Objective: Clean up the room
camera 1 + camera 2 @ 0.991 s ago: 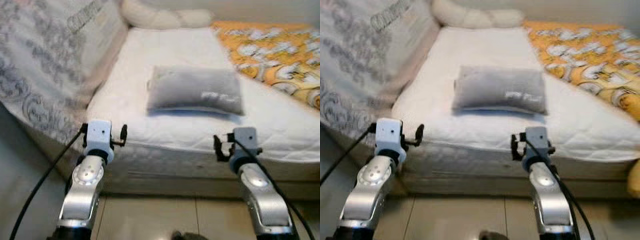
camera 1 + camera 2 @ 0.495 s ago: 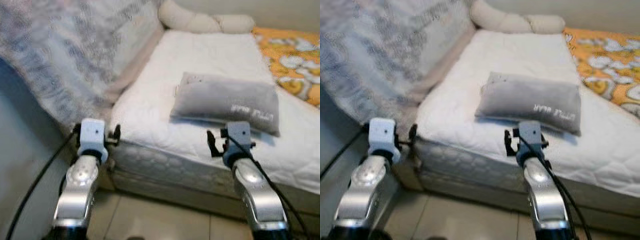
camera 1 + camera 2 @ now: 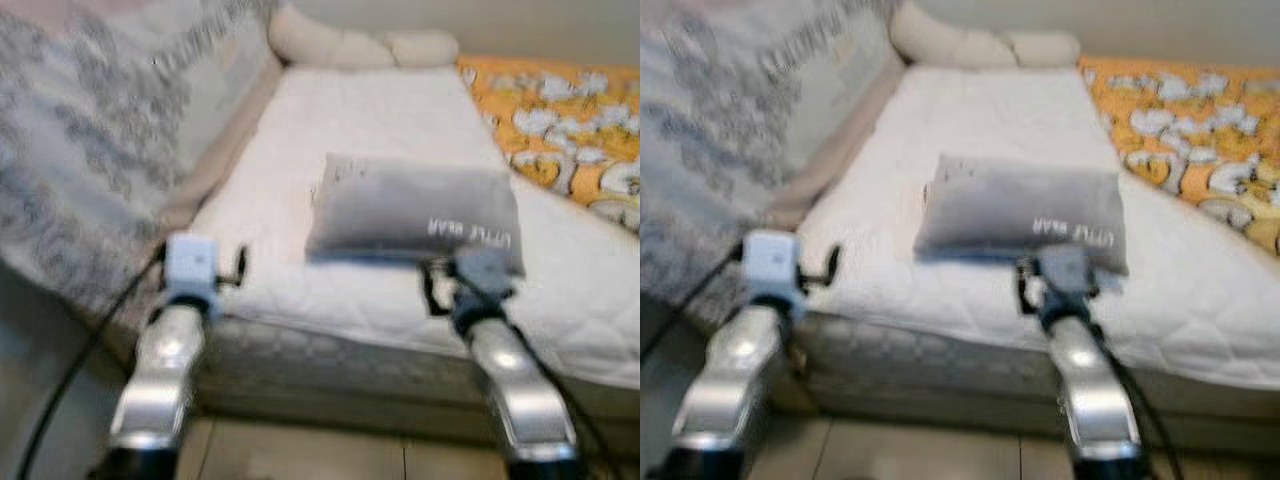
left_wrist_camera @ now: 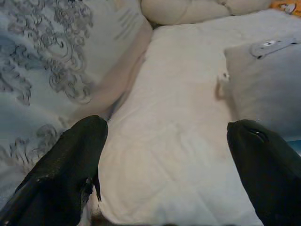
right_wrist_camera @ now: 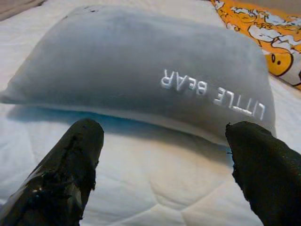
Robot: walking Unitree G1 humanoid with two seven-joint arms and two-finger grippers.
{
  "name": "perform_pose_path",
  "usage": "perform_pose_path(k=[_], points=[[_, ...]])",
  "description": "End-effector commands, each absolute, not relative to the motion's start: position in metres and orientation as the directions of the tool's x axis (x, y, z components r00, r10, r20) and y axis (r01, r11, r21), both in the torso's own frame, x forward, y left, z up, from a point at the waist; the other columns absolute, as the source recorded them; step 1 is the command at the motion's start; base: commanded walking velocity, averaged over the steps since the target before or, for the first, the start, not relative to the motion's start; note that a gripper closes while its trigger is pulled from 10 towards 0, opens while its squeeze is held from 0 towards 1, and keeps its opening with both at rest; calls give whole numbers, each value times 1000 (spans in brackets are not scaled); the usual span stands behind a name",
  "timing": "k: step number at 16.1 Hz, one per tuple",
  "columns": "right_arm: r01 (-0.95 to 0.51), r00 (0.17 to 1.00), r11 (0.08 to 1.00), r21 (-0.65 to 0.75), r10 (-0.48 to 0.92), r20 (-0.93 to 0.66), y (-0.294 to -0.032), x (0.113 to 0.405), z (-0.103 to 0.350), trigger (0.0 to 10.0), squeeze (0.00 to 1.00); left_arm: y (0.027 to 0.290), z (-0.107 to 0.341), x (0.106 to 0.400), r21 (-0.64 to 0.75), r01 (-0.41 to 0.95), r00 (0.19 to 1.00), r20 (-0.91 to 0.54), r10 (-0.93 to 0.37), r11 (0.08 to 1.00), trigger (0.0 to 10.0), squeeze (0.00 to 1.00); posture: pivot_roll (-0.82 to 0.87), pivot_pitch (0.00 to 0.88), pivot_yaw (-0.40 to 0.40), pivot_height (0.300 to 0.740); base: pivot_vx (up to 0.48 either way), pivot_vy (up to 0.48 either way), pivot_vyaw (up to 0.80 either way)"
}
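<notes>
Grey pillow (image 5: 141, 66) just beyond right end effector (image 5: 162, 165).

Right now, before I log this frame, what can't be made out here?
- Grey pillow: near edge behind the right gripper in both eye views.
- Orange blanket: cut off at the eye views' right edge.
- Both eye views are blurred.
- Left gripper: fingers open over the mattress, nothing between them.

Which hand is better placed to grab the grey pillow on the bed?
The right hand: open, directly facing the grey pillow. The left hand faces bare mattress beside it.
</notes>
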State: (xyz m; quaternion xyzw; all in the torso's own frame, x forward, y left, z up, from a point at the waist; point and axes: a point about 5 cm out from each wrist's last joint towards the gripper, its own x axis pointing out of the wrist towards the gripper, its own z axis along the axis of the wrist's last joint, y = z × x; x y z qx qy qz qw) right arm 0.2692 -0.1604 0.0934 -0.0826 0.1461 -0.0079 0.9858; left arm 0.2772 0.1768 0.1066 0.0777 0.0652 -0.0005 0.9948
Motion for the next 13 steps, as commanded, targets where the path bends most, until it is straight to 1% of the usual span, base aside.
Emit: perform_pose_path(k=[1,3,13], points=[[25,958,983,-181,-75,-277,-171,271,97,10000,788,168,109,280,147,37,993,-117,-19,989,10000,0,40,0,31,740,334,0,-800],[27,959,982,-185,-78,-273,-171,271,97,10000,780,168,109,280,148,37,993,-117,-20,988,10000,0,40,0,31,740,337,0,-572],[33,961,982,-186,-82,-264,-169,274,98,10000,769,169,110,281,148,40,993,-116,-23,988,10000,0,41,0,35,740,337,0,0]])
